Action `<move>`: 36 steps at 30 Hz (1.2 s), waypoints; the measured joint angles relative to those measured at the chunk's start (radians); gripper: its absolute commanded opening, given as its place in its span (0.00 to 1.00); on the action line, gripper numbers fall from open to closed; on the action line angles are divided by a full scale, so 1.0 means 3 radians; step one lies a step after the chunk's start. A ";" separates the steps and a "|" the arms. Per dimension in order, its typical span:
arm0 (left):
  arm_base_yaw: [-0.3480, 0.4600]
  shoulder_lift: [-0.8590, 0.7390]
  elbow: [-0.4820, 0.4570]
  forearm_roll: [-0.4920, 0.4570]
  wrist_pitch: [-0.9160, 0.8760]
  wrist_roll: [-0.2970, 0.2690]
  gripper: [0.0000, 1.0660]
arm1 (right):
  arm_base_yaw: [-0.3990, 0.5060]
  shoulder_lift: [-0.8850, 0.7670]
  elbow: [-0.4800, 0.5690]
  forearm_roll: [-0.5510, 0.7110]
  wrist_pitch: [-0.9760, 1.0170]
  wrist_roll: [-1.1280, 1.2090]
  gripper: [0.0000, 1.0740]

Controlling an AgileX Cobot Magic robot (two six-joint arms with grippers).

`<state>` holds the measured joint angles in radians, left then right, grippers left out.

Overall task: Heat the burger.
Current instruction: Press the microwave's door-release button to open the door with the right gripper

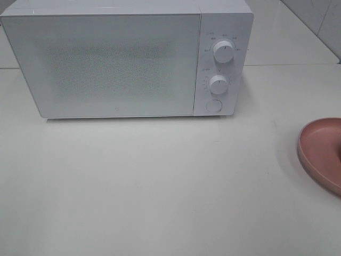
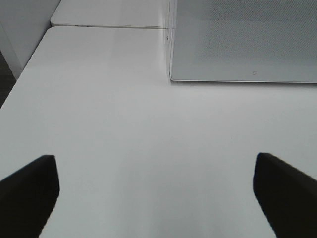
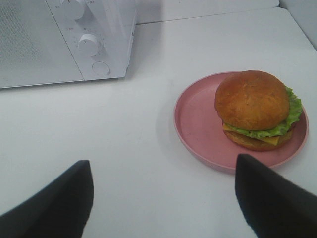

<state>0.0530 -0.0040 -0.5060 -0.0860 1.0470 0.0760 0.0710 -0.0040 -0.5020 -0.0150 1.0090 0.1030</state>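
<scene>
The burger (image 3: 255, 106), with a glossy orange-brown bun, green lettuce and yellow cheese, sits on a round pink plate (image 3: 198, 129) in the right wrist view. In the exterior high view only the plate's edge (image 1: 319, 149) shows at the far right; the burger is out of frame there. The white microwave (image 1: 125, 58) stands at the back with its door shut. It also shows in the left wrist view (image 2: 242, 42) and the right wrist view (image 3: 64, 39). My right gripper (image 3: 163, 198) is open and empty, short of the plate. My left gripper (image 2: 156, 193) is open and empty over bare table.
The microwave has two knobs (image 1: 222, 52) and a round button (image 1: 213, 105) on its right panel. A white table (image 1: 160, 181) carries everything. A seam to another surface (image 2: 109, 26) runs behind it, with a tiled wall (image 1: 319, 21) at the back right.
</scene>
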 measured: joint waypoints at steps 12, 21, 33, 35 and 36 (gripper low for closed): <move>0.0000 0.0000 0.0000 0.0000 0.0000 0.0000 0.96 | 0.0000 0.0000 0.0000 0.0000 0.0000 0.0000 0.71; 0.0000 0.0000 0.0000 0.0000 0.0000 0.0000 0.96 | 0.0000 0.0000 0.0000 0.0000 0.0000 0.0000 0.71; 0.0000 0.0000 0.0000 0.0000 0.0000 0.0000 0.96 | 0.0000 0.0007 -0.0027 0.0000 -0.0063 0.0000 0.71; 0.0000 0.0000 0.0000 0.0000 0.0000 0.0000 0.96 | 0.0000 0.0100 -0.0067 0.0000 -0.0280 0.0003 0.71; 0.0000 0.0000 0.0000 0.0000 0.0000 0.0000 0.96 | 0.0000 0.0100 -0.0067 0.0000 -0.0280 0.0003 0.71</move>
<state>0.0530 -0.0040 -0.5060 -0.0860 1.0470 0.0760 0.0710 0.0260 -0.5220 -0.0150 0.9250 0.1040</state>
